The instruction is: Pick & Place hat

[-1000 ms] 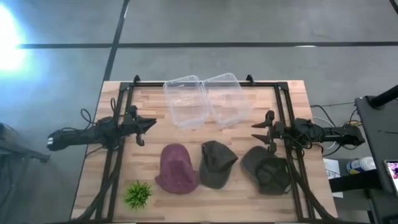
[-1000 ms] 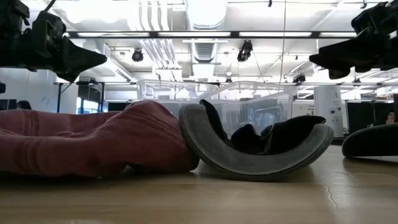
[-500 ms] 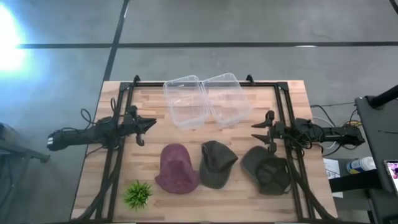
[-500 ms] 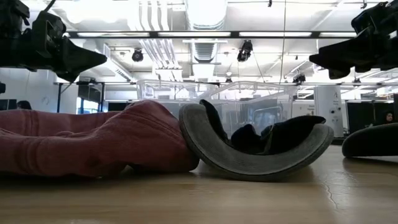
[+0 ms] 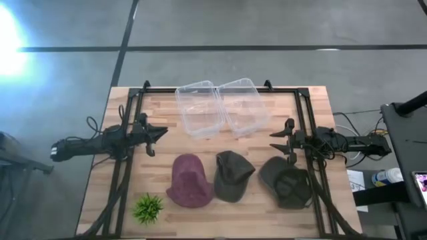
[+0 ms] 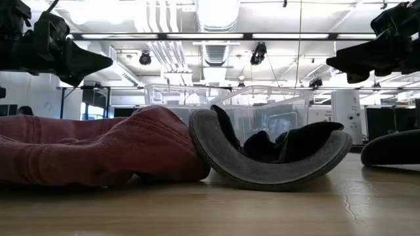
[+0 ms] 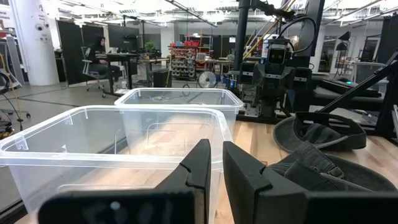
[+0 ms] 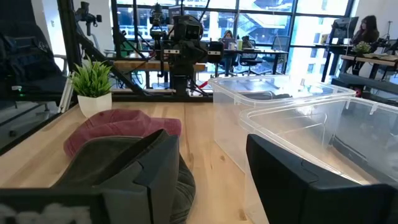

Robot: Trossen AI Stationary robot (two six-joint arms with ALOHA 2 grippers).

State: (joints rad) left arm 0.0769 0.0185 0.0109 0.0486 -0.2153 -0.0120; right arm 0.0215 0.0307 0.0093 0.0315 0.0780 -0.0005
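Three hats lie along the near part of the table: a maroon hat [image 5: 190, 180], a grey-green cap [image 5: 233, 175] and a dark cap [image 5: 288, 181]. In the low view the maroon hat [image 6: 98, 154] rests against the grey-green cap [image 6: 275, 164], whose curved brim sits on the wood. My left gripper [image 5: 160, 133] hovers over the table's left side, fingers together [image 7: 216, 163]. My right gripper [image 5: 273, 140] hovers at the right side, just beyond the dark cap, fingers apart [image 8: 211, 162]. Neither touches anything.
Two clear plastic bins [image 5: 199, 108] [image 5: 243, 103] stand side by side at the far edge. A small green plant [image 5: 147, 208] sits at the near left corner. Black frame rails [image 5: 127, 167] [image 5: 313, 173] run along both sides. Bare wood lies between the grippers.
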